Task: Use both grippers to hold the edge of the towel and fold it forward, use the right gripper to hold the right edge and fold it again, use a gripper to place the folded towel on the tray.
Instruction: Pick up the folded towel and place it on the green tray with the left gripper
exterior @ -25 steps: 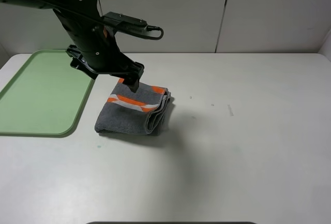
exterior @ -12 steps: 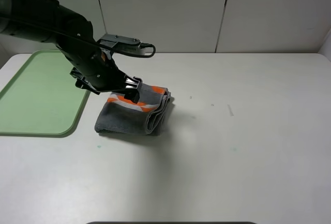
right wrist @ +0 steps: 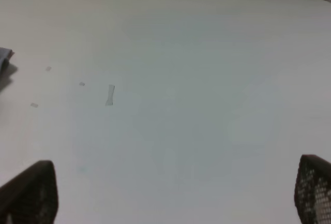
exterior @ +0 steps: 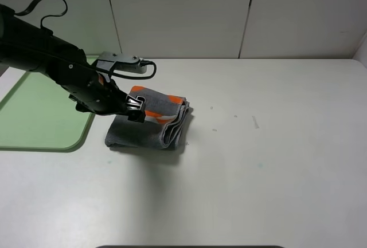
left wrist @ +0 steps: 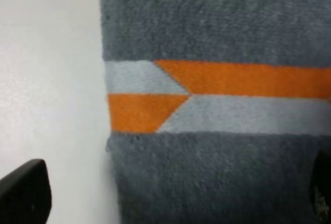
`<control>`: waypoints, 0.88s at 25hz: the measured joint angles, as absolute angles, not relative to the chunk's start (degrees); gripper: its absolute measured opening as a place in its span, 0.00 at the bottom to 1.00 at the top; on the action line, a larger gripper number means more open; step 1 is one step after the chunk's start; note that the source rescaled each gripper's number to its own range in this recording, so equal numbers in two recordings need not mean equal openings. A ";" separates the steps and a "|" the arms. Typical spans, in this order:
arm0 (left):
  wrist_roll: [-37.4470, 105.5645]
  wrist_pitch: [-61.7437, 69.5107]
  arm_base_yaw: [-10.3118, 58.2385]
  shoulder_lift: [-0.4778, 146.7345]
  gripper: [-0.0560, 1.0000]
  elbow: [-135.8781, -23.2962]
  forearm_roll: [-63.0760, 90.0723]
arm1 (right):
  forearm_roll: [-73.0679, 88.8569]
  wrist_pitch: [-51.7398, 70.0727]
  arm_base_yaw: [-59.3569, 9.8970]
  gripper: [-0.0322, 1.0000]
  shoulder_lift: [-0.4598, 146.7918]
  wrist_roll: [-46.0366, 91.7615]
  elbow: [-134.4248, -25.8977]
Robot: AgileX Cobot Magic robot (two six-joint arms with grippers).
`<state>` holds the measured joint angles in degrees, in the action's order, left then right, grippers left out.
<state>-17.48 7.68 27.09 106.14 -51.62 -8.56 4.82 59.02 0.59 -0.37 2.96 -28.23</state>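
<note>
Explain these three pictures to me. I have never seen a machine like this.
This is a two-armed robot at a white table. The wide picture comes from a camera mounted high; the other two from cameras on the wrists. In the wide view the black left arm reaches over a folded grey towel with orange stripes, beside a green tray. Its wrist camera looks down at that towel; its jaws stand open, holding nothing. The right wrist camera sees mostly table between open jaws.

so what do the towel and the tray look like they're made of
Towel: looks like terry cloth, matte and fuzzy. The left wrist view shows a soft pile with orange and pale grey bands. Tray: probably plastic, smooth pale green, with rounded corners and a moulded low rim.
</note>
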 joint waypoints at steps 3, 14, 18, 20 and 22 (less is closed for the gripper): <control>-17.48 4.11 26.40 106.14 1.00 -49.96 -8.49 | 4.82 59.02 0.59 1.00 -0.37 2.96 -28.23; -17.48 -1.75 25.42 106.20 1.00 -48.17 -7.17 | 4.83 59.02 0.59 1.00 -0.37 2.91 -28.23; -17.48 -2.06 25.42 107.45 0.99 -48.17 -5.94 | 4.83 59.02 0.59 1.00 -0.37 2.91 -28.23; -16.95 -2.28 25.42 109.30 0.99 -48.17 -4.98 | 4.83 59.02 0.59 1.00 -0.37 2.91 -28.23; -16.29 -3.04 25.42 110.71 0.99 -48.17 -4.07 | 4.83 59.02 0.59 1.00 -0.37 2.91 -28.23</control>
